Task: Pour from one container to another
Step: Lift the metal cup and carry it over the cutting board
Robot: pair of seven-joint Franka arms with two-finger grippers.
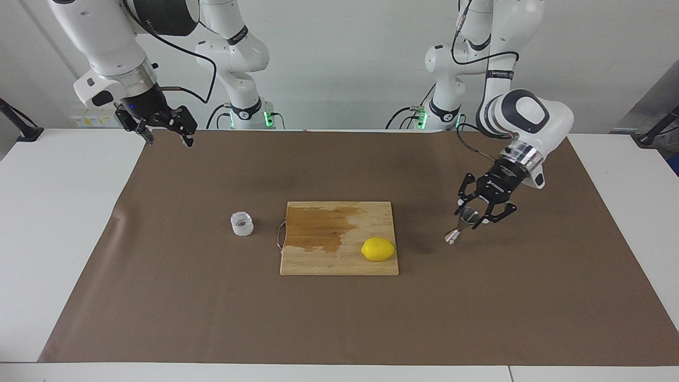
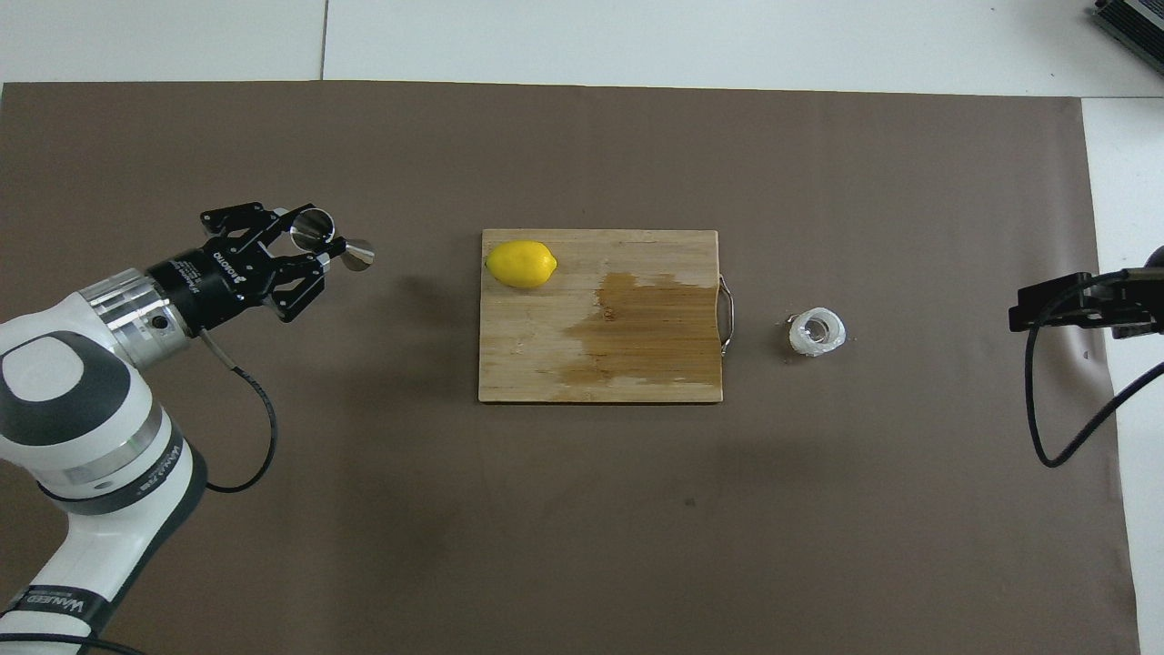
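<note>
Toward the right arm's end of the worktop (image 1: 63,223), on the brown mat (image 1: 339,318): small clear cup (image 1: 242,223), upright, near the handle end of the cutting board (image 1: 339,260) but not touching it. Same cup (image 2: 817,332) from overhead, just beside the board's metal handle (image 2: 725,314). Steel jigger (image 1: 460,225), tilted, lifted clear of the mat, pinched at its upper cone by the left hand (image 1: 480,213), fingers pressed onto it; over bare mat between the board and the left arm's end. Overhead: jigger (image 2: 332,244), left hand (image 2: 289,253). Lemon (image 1: 377,249) on the board's corner toward the jigger, beside a dark wet stain (image 1: 318,228). Right hand (image 1: 165,130) waiting, raised over the mat's short edge at the right arm's end, fingers spread, holding nothing.
</note>
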